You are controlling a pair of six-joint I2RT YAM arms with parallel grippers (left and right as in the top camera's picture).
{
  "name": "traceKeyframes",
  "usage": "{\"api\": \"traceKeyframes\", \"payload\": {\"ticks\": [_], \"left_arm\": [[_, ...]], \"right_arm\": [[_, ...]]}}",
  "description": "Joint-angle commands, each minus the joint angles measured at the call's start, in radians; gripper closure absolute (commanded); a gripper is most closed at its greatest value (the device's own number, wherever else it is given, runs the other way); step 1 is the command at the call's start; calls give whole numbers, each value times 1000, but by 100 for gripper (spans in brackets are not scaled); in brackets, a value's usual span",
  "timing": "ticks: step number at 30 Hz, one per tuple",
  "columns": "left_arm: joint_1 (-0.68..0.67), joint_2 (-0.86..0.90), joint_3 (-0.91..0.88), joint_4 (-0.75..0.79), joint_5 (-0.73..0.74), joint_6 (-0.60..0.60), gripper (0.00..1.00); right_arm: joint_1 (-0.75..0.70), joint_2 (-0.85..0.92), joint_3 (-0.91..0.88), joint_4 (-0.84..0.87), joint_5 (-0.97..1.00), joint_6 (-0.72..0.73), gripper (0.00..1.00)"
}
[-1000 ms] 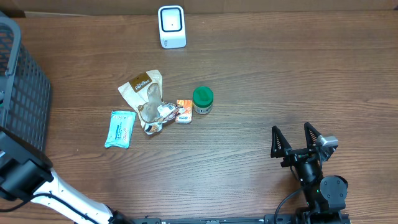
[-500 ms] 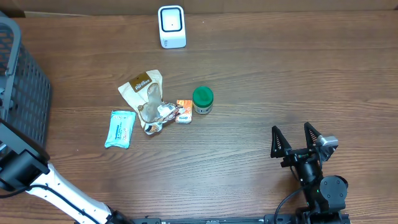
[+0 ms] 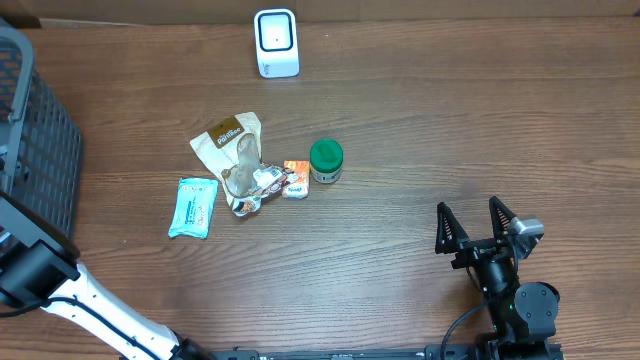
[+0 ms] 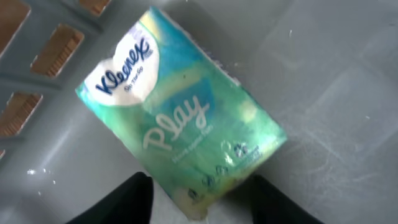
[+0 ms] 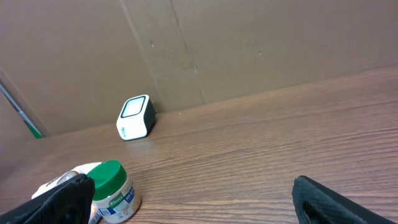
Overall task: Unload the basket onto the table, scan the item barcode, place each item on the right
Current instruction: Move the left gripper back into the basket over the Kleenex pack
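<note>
In the left wrist view a teal and green Kleenex Play tissue pack [image 4: 180,118] lies flat on the grey floor of the basket [image 4: 336,74]. My left gripper [image 4: 199,202] hangs over the pack's near corner, one dark finger on each side. The jaws stand open around that corner, with a thin gap on the left side. From overhead the left gripper is hidden at the basket [image 3: 40,150]. The white scanner [image 3: 276,42] stands at the table's far edge. My right gripper [image 3: 478,225] rests open and empty near the front right.
Mid-table lie a brown pouch [image 3: 230,145], a teal pack [image 3: 193,206], a small orange box [image 3: 295,178] and a green-lidded jar [image 3: 326,160]. The basket's lattice wall [image 4: 37,68] rises close to the tissue pack. A cardboard wall stands behind the scanner [image 5: 135,117].
The left gripper has moved down in the basket. The right arm and the items on the table have not moved.
</note>
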Motion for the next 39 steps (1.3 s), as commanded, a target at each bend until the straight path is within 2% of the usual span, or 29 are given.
{"api": "traceKeyframes", "payload": {"ticks": [1,2,4,5,9,12,16,19,25,39], "left_arm": [[-1,23,-39,-1,-2,5,41],[-1,23,-39,0,-2,5,43],[-1,22,-36,0,-2,4,54],[-1,22,-32,0,2,-2,55],[-10,14,7,-10,37,-72,51],[-13,-2,55,-38,76,-179,40],[-13,-27,107,-77,75,-288,40],[-13,-37,138,-98,72,-296,34],[-8,-31,141,-86,17,-340,36],[-5,49,140,-14,-55,-339,37]], "right_arm": [[5,-10,-11,5,-2,3,0],[5,-10,-10,5,-2,3,0],[5,-10,-11,5,-2,3,0],[5,-10,-11,5,-2,3,0],[5,-10,-11,5,-2,3,0],[5,-10,-11,5,-2,3,0],[5,-10,-11,5,-2,3,0],[5,-10,-10,5,-2,3,0],[5,-10,-10,5,-2,3,0],[5,-10,-11,5,-2,3,0]]}}
